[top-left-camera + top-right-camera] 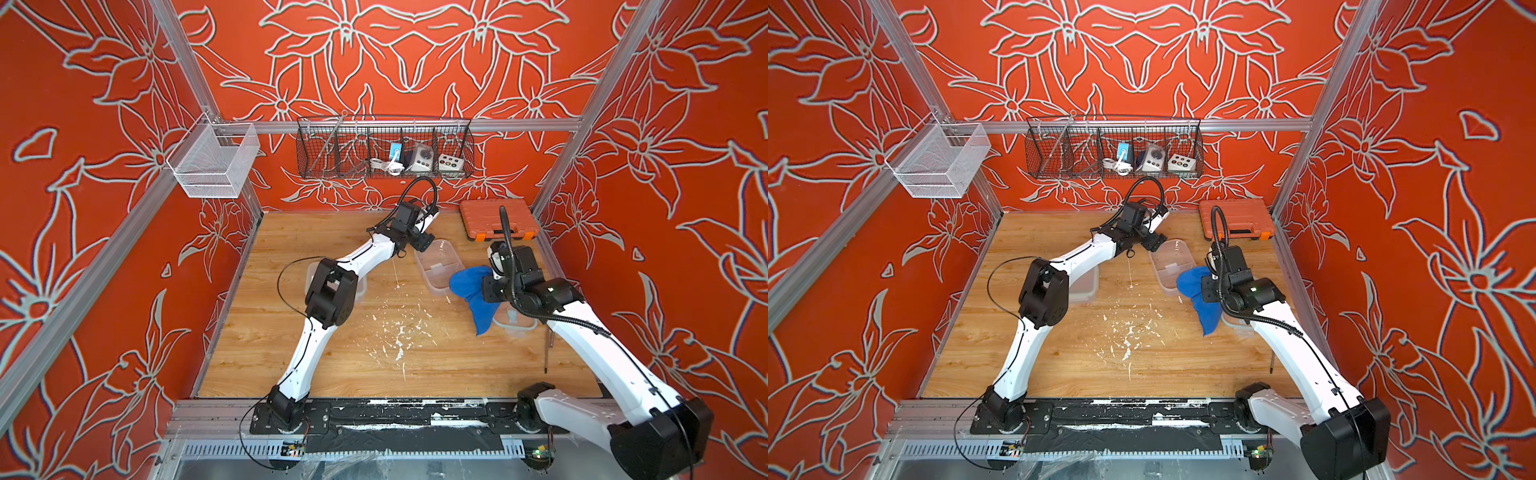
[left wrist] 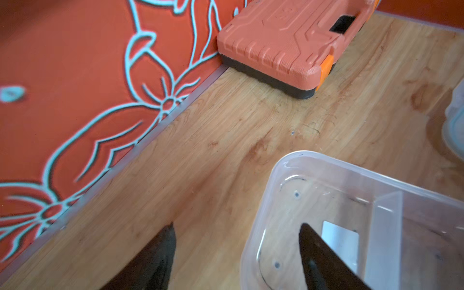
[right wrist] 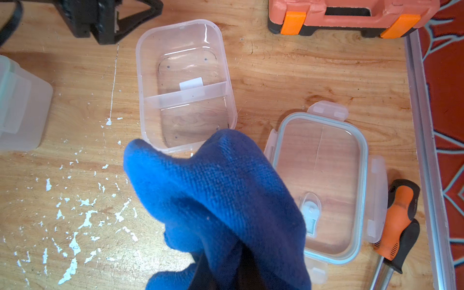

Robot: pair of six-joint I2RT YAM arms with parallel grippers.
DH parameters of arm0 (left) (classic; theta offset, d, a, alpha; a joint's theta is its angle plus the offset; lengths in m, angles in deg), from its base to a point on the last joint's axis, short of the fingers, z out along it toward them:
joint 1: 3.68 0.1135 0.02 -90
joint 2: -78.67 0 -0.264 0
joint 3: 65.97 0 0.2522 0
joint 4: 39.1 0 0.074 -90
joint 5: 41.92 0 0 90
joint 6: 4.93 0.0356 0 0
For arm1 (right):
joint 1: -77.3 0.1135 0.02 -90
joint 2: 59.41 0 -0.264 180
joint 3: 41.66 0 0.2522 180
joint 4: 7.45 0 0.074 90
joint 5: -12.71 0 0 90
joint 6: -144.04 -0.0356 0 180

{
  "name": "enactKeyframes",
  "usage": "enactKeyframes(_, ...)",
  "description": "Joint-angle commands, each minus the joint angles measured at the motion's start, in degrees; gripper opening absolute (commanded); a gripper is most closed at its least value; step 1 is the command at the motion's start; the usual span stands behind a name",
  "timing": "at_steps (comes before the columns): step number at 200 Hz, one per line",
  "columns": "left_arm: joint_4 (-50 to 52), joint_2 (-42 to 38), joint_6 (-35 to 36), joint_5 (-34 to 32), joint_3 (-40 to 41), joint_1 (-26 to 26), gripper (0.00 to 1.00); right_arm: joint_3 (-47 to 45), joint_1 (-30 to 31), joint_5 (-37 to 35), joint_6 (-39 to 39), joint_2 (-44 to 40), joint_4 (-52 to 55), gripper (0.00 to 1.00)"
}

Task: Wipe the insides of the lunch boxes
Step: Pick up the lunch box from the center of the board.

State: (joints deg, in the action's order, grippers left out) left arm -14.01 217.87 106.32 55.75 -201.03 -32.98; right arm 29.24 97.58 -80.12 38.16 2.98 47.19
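Observation:
The divided clear lunch box (image 1: 438, 266) (image 1: 1173, 266) (image 3: 185, 85) stands open on the wooden table, with a white sticker by its divider. My left gripper (image 2: 238, 224) (image 1: 426, 243) is open at the box's far corner (image 2: 351, 200), one finger inside the wall and one outside. My right gripper (image 3: 226, 263) is shut on a blue cloth (image 3: 221, 200) (image 1: 473, 291) that hangs over the box's near end. A second translucent lunch box (image 3: 20, 105) (image 1: 1086, 286) sits partly under my left arm. A clear lid (image 3: 321, 185) lies beside the cloth.
An orange tool case (image 1: 496, 222) (image 2: 276, 45) lies at the back right against the wall. A screwdriver (image 3: 399, 226) rests along the right edge. White flecks (image 1: 399, 332) are scattered mid-table. Wire baskets (image 1: 384, 149) hang on the back wall.

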Motion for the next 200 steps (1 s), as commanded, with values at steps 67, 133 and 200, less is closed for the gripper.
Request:
enactKeyframes(67, 4.49, 7.2, 4.34, 7.18, -1.92, 1.45, 0.43, -0.67, -1.82, 4.63, -1.17, -0.52, -0.37, 0.0)
enactKeyframes(133, 10.52, -2.26, -5.31, 3.94, 4.52, 1.44, 0.19, 3.77, -1.9, 4.97, -3.21, 4.57, -1.5, 0.0)
enactKeyframes(200, 12.65, -20.27, -28.97, 3.24, 29.49, 0.38, 0.01, 16.3, -0.92, 9.38, -3.02, 17.78, 1.29, 0.0)
